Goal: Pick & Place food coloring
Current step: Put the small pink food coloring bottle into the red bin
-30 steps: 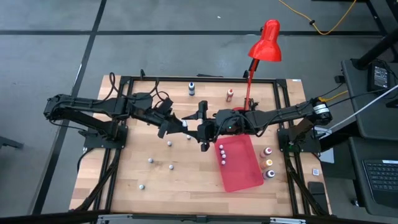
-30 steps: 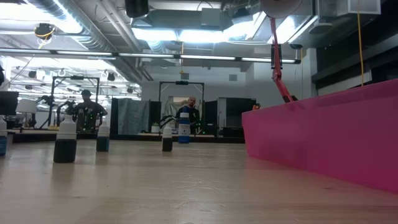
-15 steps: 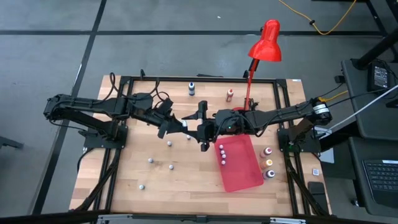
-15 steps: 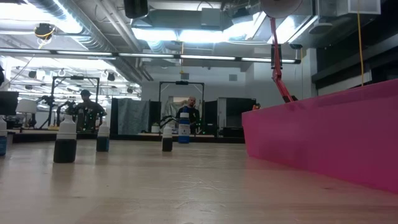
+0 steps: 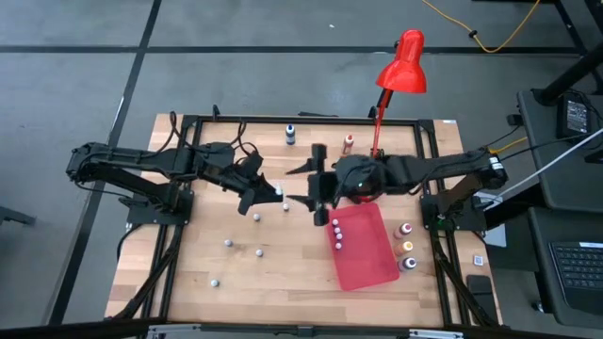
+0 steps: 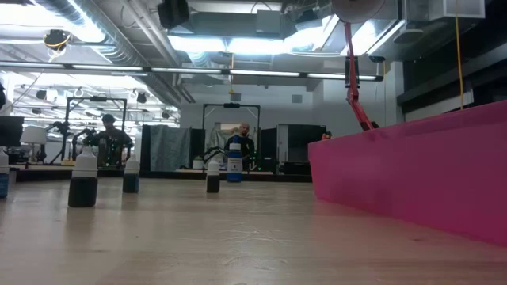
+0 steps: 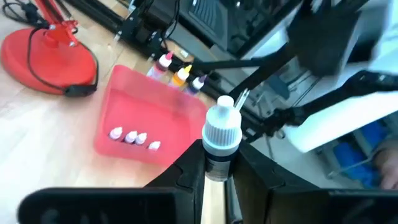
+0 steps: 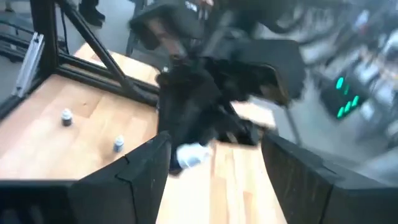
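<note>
My left gripper [image 5: 273,194] hovers over the table's middle, shut on a small food coloring bottle [image 7: 221,134] with a white ribbed cap. My right gripper [image 5: 300,185] faces it from the right with its fingers spread wide [image 8: 214,149] and nothing between them. Four bottles [image 5: 334,233] lie at the far end of the red tray [image 5: 372,259]. Three coloured bottles [image 5: 407,247] stand right of the tray. Several whitish bottles [image 5: 256,217] stand loose on the wood to the left. My left gripper pinches the bottle's dark body [image 7: 216,167] just below the cap between its two fingers [image 7: 186,177]. The fingers come nearly level from the table's left. The white cap [image 7: 222,124] stands out past the fingers. The bottle is lifted clear of the table.
A red desk lamp [image 5: 400,64] rises at the far side, its round base [image 7: 46,59] beside the tray. Two bottles [image 5: 290,134] stand near the far edge. In the low view, bottles [image 6: 83,180] stand to the left of the tray wall [image 6: 412,170].
My right gripper has drawn away from the left gripper, toward the table's right and upward, rolling as it went. The bottle stays with my left gripper, which has kept its place.
</note>
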